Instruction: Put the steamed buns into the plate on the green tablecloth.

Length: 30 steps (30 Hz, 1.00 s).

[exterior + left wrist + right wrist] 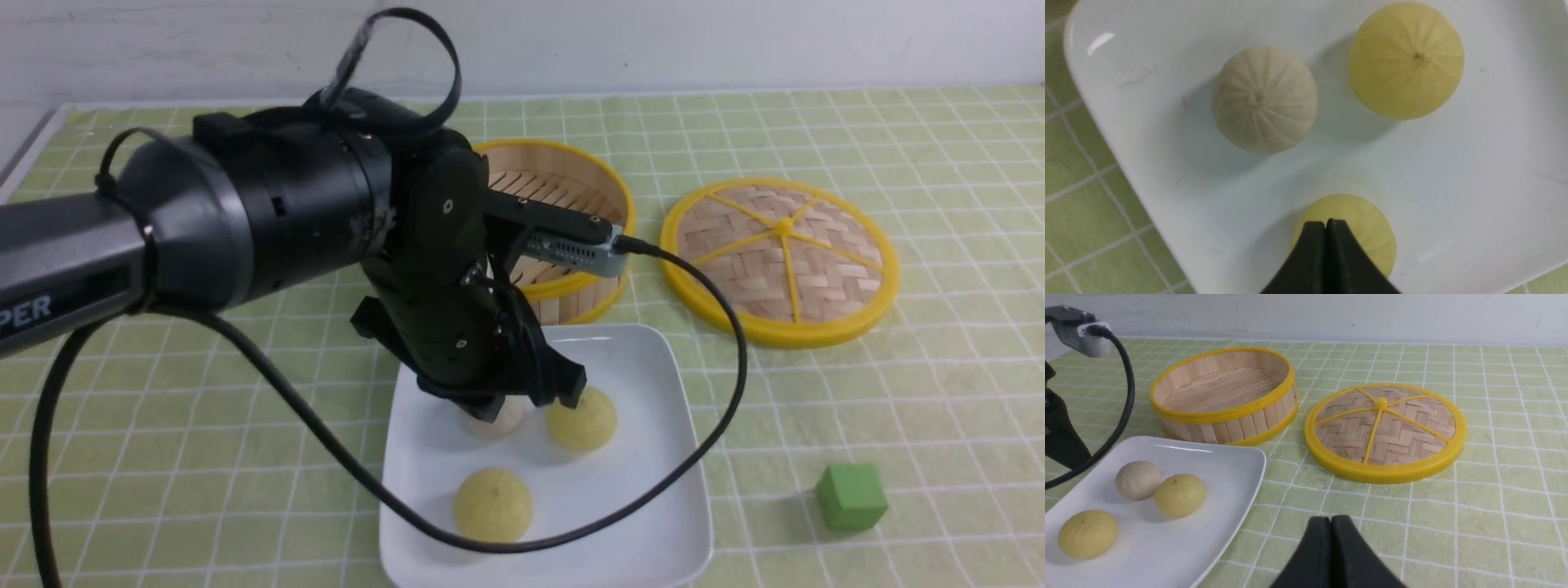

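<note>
Two pale yellow steamed buns [581,418] [492,505] lie in the white square plate [653,523] on the green tablecloth [898,392]. A greyish-beige bun [502,423] lies beside them, partly hidden by my left gripper [526,400]. In the left wrist view the left gripper [1327,223] is shut and empty, its tips over one yellow bun [1372,232]; the other yellow bun [1406,60] and the grey bun [1265,99] lie farther off. My right gripper [1330,519] is shut and empty above the cloth beside the plate [1229,465]; it is out of the front view.
A round bamboo steamer basket [571,180], empty inside [1224,396], stands behind the plate. Its woven lid [780,260] lies to the right. A small green cube [851,496] sits right of the plate. A black cable [718,425] loops over the plate.
</note>
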Tool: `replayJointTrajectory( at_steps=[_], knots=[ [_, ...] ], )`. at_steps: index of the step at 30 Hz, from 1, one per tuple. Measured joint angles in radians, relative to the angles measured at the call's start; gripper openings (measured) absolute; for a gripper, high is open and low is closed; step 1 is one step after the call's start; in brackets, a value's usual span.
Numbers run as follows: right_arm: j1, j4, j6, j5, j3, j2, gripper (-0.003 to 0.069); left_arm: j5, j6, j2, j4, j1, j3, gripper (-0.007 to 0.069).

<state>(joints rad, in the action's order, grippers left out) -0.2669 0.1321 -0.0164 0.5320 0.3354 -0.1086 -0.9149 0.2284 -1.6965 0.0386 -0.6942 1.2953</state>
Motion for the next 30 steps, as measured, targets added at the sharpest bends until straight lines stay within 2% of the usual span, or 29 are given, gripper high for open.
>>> replayJointTrajectory(
  at_steps=[7,10,12,16,24,30],
  knots=[
    [0.019,-0.061,0.0,-0.008,-0.075,0.035,-0.0001,0.002,0.001,0.0,0.008,0.0,0.0,0.0005],
    [0.09,-0.132,0.0,-0.039,-0.155,0.077,0.0001,0.003,0.003,0.018,0.024,0.0,0.0,0.0005],
    [0.153,-0.15,0.0,-0.046,-0.213,0.109,0.0003,0.003,0.003,0.06,0.038,0.0,0.0,0.0005],
    [0.214,-0.154,0.0,-0.05,-0.301,0.121,0.0005,-0.004,0.01,0.183,0.052,0.0,0.0,0.0008],
    [0.225,-0.158,-0.001,-0.111,-0.35,0.121,0.0009,-0.101,0.036,0.403,0.083,0.0,-0.003,0.0009],
    [0.225,-0.158,-0.001,-0.113,-0.35,0.121,0.0014,-0.152,0.119,0.684,0.199,0.0,-0.151,0.0011]
  ],
)
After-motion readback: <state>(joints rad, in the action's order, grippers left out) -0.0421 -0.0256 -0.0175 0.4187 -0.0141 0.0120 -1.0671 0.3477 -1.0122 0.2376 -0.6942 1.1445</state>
